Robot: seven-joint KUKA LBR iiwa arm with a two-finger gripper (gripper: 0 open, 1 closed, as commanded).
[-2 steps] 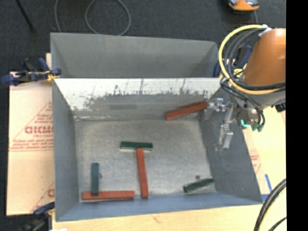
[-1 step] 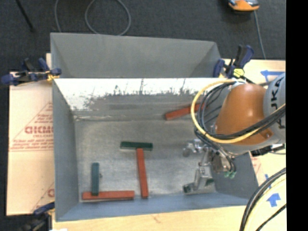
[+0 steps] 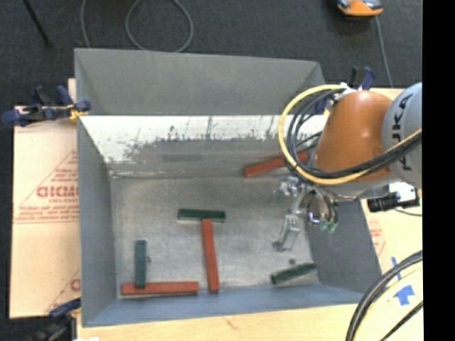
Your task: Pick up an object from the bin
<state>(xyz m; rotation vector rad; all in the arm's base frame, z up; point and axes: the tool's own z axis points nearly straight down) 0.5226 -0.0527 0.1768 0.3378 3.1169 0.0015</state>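
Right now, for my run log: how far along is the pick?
Done: the gripper is down inside the bin, at its right side. In hand: it hangs just behind the dark green block by the front wall, which lies flat on the floor. Left: closing on a block and lifting it out.

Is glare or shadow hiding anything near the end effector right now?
Camera view: a glare band runs along the bin's back wall, clear of the end effector; the floor near it is evenly lit and the dark green bar nearby reads plainly; the arm's cables cover one end of the red bar at the back wall.
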